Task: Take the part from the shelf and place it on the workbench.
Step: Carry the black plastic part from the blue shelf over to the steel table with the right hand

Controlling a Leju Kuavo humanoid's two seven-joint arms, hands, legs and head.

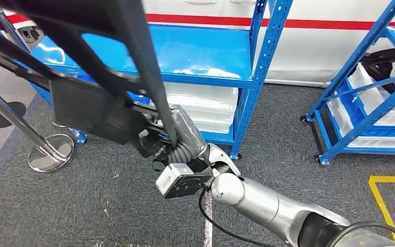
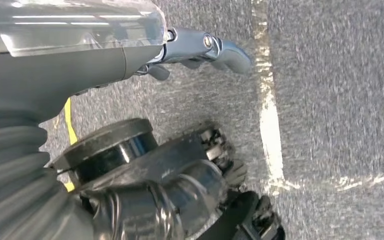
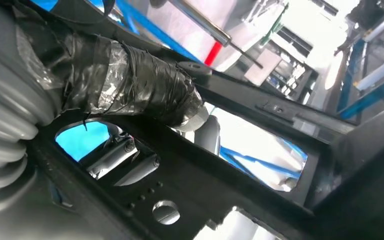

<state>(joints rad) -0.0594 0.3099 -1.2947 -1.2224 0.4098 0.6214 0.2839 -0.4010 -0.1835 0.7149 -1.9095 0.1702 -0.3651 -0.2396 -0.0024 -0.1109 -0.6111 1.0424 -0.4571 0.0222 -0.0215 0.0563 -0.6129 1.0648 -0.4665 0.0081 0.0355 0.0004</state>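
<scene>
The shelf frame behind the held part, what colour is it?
Blue; the shelf frame shows best in the head view.

A second blue rack (image 1: 362, 103) stands off to the right on small castors, with white plastic bins (image 1: 375, 98) on its lower levels and something dark lying in one of them. Behind the racks runs a white wall (image 1: 308, 46) with a red stripe (image 1: 200, 20) along it. The floor is dark grey carpet (image 1: 107, 206). A yellow tape line (image 1: 383, 198) marks a corner on it at the right, and a worn white line (image 2: 270, 115) crosses it nearer the middle. At the left a chrome stanchion post (image 1: 10, 116) leans across the view down to its round shiny base (image 1: 51, 153), with a dark round disc (image 1: 5, 114) on the floor beside it.
</scene>
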